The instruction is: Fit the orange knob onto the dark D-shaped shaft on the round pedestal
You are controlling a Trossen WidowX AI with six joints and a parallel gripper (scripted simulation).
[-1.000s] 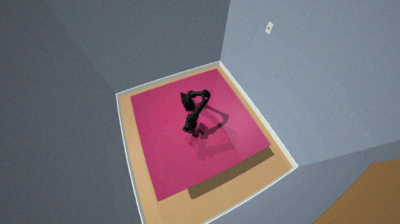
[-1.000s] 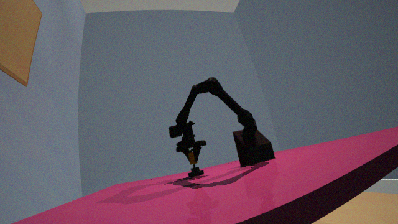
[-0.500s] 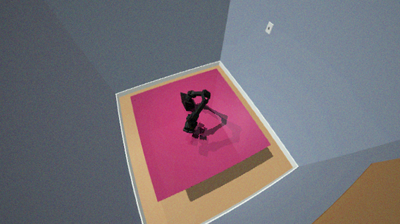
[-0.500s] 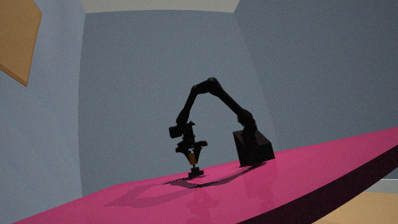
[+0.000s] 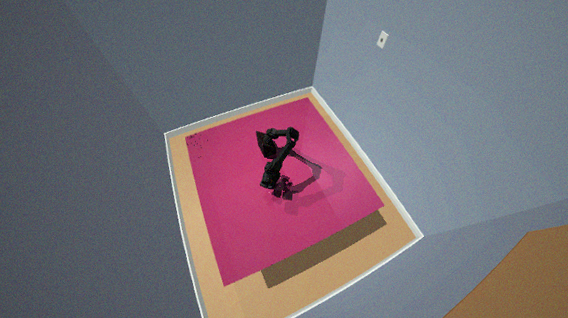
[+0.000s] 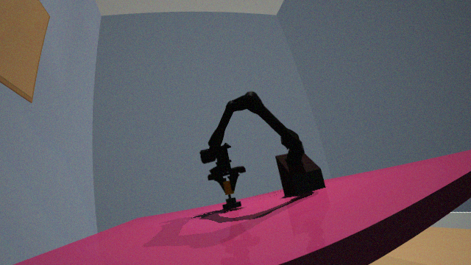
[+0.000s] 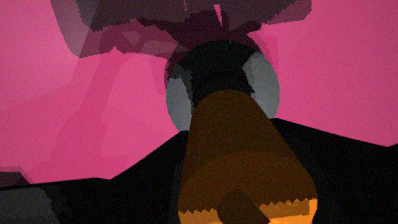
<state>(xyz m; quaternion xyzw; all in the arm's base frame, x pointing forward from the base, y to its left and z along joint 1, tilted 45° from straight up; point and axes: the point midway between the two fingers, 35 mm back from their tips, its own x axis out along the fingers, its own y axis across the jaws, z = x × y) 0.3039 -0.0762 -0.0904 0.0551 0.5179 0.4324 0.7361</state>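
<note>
The orange knob point(image 6: 228, 187) point(image 7: 235, 130) is upright between the fingers of my gripper point(image 6: 228, 190), which is shut on it. A pointer-like bar shows on its near end in the wrist view. The dark shaft point(image 6: 229, 196) rises from the round pedestal point(image 6: 232, 205) point(image 7: 267, 82) directly below the knob. In the exterior view the knob's lower end is at or just above the shaft's top; contact cannot be told. The knob's body stands well clear of the pedestal. The knob's hole and the shaft's flat side are hidden. In the top view the arm hides the knob.
The pedestal stands on the magenta table top point(image 5: 238, 236) point(image 6: 349, 206). The arm's dark base block point(image 5: 266, 145) point(image 6: 303, 180) stands behind and to the right of the pedestal in the exterior view. Shadows of the arm fall around the pedestal.
</note>
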